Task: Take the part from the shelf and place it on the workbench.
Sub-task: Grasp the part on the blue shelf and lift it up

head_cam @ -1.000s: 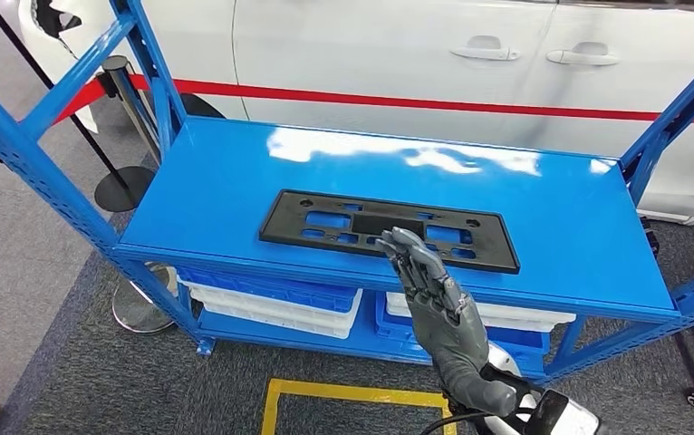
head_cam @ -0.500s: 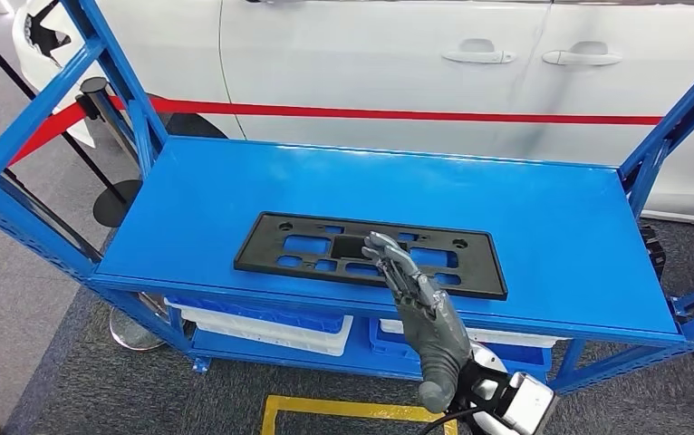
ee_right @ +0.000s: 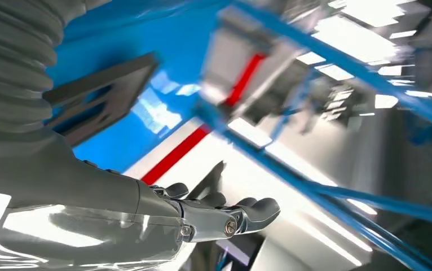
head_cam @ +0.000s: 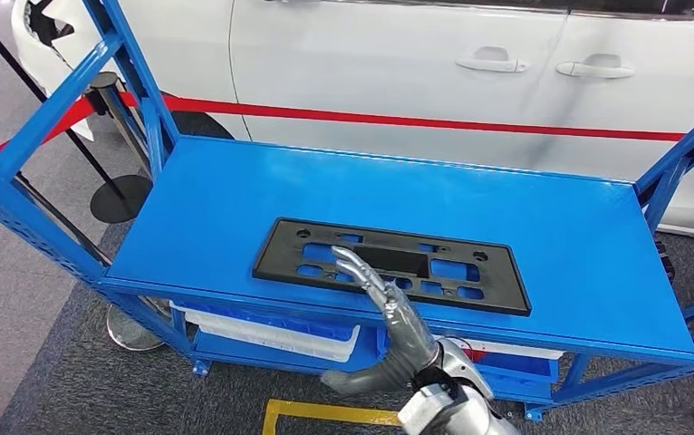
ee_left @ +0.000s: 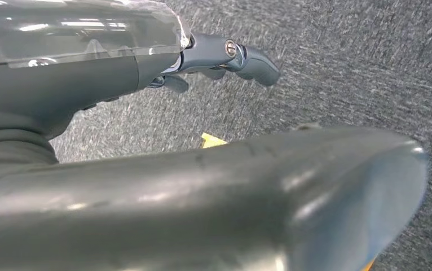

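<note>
The part [head_cam: 389,261] is a flat black rectangular plate with several cut-outs, lying near the front edge of the blue shelf top [head_cam: 552,236]. My right hand [head_cam: 389,313] rises from below in the head view, open, fingers stretched over the part's front edge left of its middle, thumb spread to the left; whether the fingertips touch it is unclear. In the right wrist view the right hand [ee_right: 202,217] holds nothing, with the part [ee_right: 98,96] beyond it. My left hand [ee_left: 225,53] hangs over grey carpet, holding nothing.
A white car [head_cam: 416,63] behind a red barrier belt stands right behind the shelf. Blue uprights [head_cam: 135,82] frame both ends. White and blue bins [head_cam: 271,331] sit on the lower level. A stanchion base [head_cam: 117,195] is at the left, yellow floor tape [head_cam: 325,417] in front.
The camera has shifted slightly. My right hand has turned, its thumb now spread to the left, and its fingertips have moved leftwards along the part's front edge.
</note>
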### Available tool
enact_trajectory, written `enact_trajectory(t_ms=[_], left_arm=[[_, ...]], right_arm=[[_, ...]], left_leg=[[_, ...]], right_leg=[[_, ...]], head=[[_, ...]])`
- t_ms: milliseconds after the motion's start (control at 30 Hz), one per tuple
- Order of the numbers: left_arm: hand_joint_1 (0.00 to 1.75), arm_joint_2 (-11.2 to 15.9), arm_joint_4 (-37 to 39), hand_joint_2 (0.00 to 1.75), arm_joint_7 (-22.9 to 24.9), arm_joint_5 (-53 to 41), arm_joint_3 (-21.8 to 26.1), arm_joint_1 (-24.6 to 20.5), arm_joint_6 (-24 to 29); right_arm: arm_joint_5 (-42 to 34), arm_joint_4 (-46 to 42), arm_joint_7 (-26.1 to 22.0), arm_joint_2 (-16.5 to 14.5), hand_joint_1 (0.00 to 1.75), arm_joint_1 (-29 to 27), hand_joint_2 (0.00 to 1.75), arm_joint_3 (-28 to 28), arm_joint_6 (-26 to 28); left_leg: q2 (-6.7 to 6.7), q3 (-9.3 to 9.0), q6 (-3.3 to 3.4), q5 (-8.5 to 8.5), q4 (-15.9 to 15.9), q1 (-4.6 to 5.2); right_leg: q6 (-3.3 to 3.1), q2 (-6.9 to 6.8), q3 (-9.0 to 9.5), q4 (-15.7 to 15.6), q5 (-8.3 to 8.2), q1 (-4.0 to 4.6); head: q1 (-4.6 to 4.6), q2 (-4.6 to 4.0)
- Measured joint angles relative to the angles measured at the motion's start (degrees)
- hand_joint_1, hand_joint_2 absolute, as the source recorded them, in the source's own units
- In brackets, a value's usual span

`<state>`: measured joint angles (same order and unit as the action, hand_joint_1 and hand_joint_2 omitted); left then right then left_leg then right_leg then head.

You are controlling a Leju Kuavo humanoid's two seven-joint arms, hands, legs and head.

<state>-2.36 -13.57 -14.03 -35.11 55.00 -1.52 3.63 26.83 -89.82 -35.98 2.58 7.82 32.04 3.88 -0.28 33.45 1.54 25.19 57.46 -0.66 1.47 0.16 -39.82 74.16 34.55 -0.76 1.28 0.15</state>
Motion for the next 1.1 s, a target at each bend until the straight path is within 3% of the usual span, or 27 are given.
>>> enact_trajectory(t_ms=[67,133,167,300,367,433,467,500,533,600,667,767,833,933,967,1000,1033,1100], left_arm=[[0.00,-0.2,0.0,0.00,-0.2,-0.2,0.2,0.0,-0.1],[0.00,-0.5,0.0,0.00,-0.5,-0.7,0.4,0.0,-0.3],[0.00,-0.5,0.0,0.00,-0.7,-0.9,0.5,-0.1,-0.3],[0.00,-0.6,0.0,0.00,-1.0,-2.2,0.7,-0.2,-0.5],[0.00,-0.6,0.0,0.00,-1.0,-2.9,0.8,-0.3,-0.5],[0.00,-0.6,0.0,0.00,-1.1,-3.6,1.0,-0.3,-0.6],[0.00,-0.6,0.0,0.00,-1.1,-3.9,1.1,-0.3,-0.7],[0.00,-0.6,0.0,0.00,-1.2,-4.2,1.1,-0.3,-0.8],[0.00,-0.6,0.0,0.00,-1.3,-4.4,1.2,-0.3,-1.0],[0.00,-0.5,0.0,0.00,-1.4,-4.7,1.2,-0.4,-1.3],[0.00,-0.4,0.0,0.00,-1.3,-4.9,1.3,-0.6,-1.4],[0.00,-0.4,0.0,0.00,-1.1,-5.1,1.6,-0.6,-1.4],[0.00,-0.4,0.0,0.00,-1.0,-5.2,1.8,-0.6,-1.3],[0.00,-0.4,0.0,0.00,-1.0,-5.2,2.1,-0.7,-1.3],[0.00,-0.4,0.0,0.00,-1.0,-5.3,2.1,-0.7,-1.3],[0.00,-0.4,0.0,0.00,-1.0,-5.4,2.1,-0.7,-1.3],[0.00,-0.4,0.0,0.00,-1.1,-5.5,2.2,-0.7,-1.3],[0.00,-0.4,0.0,0.00,-1.2,-5.7,2.2,-0.7,-1.4]], right_arm=[[7.5,1.9,2.2,-0.4,0.00,1.1,1.75,1.5,5.5],[14.7,4.8,5.4,-1.1,0.00,3.0,1.75,3.2,11.0],[18.1,6.6,7.3,-1.6,0.00,4.1,1.75,4.1,13.6],[32.2,14.1,16.1,-3.8,0.00,8.5,1.75,7.4,22.7],[39.7,18.2,20.9,-5.3,0.00,10.9,1.75,9.1,26.6],[46.2,22.3,25.0,-6.8,0.00,13.0,1.75,10.6,29.0],[48.8,24.3,26.7,-7.6,0.00,13.9,1.75,11.3,29.5],[50.8,26.2,27.8,-8.4,0.00,14.7,1.75,11.8,29.6],[52.3,28.0,28.7,-9.2,0.00,15.6,1.75,12.3,29.6],[53.7,30.7,29.4,-10.7,0.00,17.2,1.75,13.2,29.1],[54.5,32.8,29.8,-12.0,0.00,18.4,1.75,14.0,28.5],[55.6,35.8,30.6,-13.6,0.00,19.6,1.75,15.2,28.0],[55.9,37.4,31.0,-14.5,0.00,20.4,1.75,15.7,27.9],[56.0,39.9,31.4,-15.4,0.00,21.4,1.75,16.3,27.9],[56.0,40.8,31.5,-15.6,0.00,21.6,1.75,16.5,27.9],[56.0,41.6,31.7,-15.8,0.00,21.8,1.75,16.6,27.9],[56.0,42.4,31.9,-16.0,0.00,22.2,1.75,16.8,27.9],[56.0,43.9,32.4,-16.6,0.00,23.1,1.75,17.0,27.9]], left_leg=[[-0.05,-0.51,-0.27,0.34,0.1,-0.01],[-0.07,-0.80,-0.77,0.68,0.2,0.17],[-0.07,-0.81,-1.07,0.77,0.3,0.26],[-0.01,-0.63,-2.40,1.44,0.9,0.11],[0.00,1.57,-2.87,4.45,5.9,-0.04],[0.00,5.37,-3.19,8.04,13.9,-0.05],[0.00,6.68,-3.28,8.68,16.6,-0.06],[0.01,7.03,-3.30,8.14,17.1,-0.06],[0.01,6.22,-3.24,6.50,15.1,-0.06],[0.03,2.58,-2.97,2.45,7.2,-0.02],[-0.03,0.14,-2.53,0.72,1.8,0.14],[-0.09,-0.10,-1.79,0.60,0.8,0.15],[-0.01,-0.23,-1.12,0.36,0.5,-0.11],[0.06,-0.25,-0.57,0.28,0.3,-0.18],[0.05,-0.25,-0.55,0.29,0.3,-0.17],[0.02,-0.26,-0.56,0.32,0.4,-0.17],[-0.01,-0.31,-0.61,0.36,0.4,-0.17],[-0.07,-0.46,-0.80,0.52,0.6,-0.16]], right_leg=[[-0.13,-0.07,2.57,-6.3,-4.58,-0.15],[-0.53,-0.08,5.76,-13.4,-7.56,0.02],[-0.75,-0.03,6.48,-15.1,-7.98,0.16],[-2.07,0.10,6.74,-16.1,-8.11,0.18],[-2.71,-0.02,6.92,-16.4,-8.26,0.04],[-3.00,-0.09,6.91,-16.4,-8.21,0.20],[-3.06,-0.12,6.92,-16.4,-8.17,0.27],[-3.10,-0.11,6.94,-16.3,-8.13,0.33],[-3.11,-0.07,6.99,-16.2,-8.05,0.35],[-2.98,0.02,7.05,-15.8,-7.77,0.44],[-2.61,0.08,6.89,-15.5,-7.54,0.69],[-1.96,0.11,6.72,-15.4,-7.45,0.79],[-1.40,0.10,6.03,-13.6,-6.07,0.72],[-0.73,0.04,1.18,-3.3,-0.88,0.47],[-0.62,0.03,-0.44,-0.1,0.08,0.39],[-0.59,0.02,-1.15,1.1,-0.19,0.36],[-0.66,0.01,-0.75,-0.1,-1.56,0.34],[-1.08,-0.01,2.71,-7.8,-5.81,0.40]], head=[[0.00,0.00],[0.03,0.00],[0.04,0.00],[0.08,0.00],[0.11,0.00],[0.15,-0.01],[0.14,-0.01],[0.14,-0.01],[0.14,0.00],[0.13,0.00],[0.09,0.00],[0.03,-0.01],[0.02,-0.01],[-0.01,0.00],[-0.01,0.00],[-0.01,0.00],[-0.02,0.00],[-0.02,0.00]])
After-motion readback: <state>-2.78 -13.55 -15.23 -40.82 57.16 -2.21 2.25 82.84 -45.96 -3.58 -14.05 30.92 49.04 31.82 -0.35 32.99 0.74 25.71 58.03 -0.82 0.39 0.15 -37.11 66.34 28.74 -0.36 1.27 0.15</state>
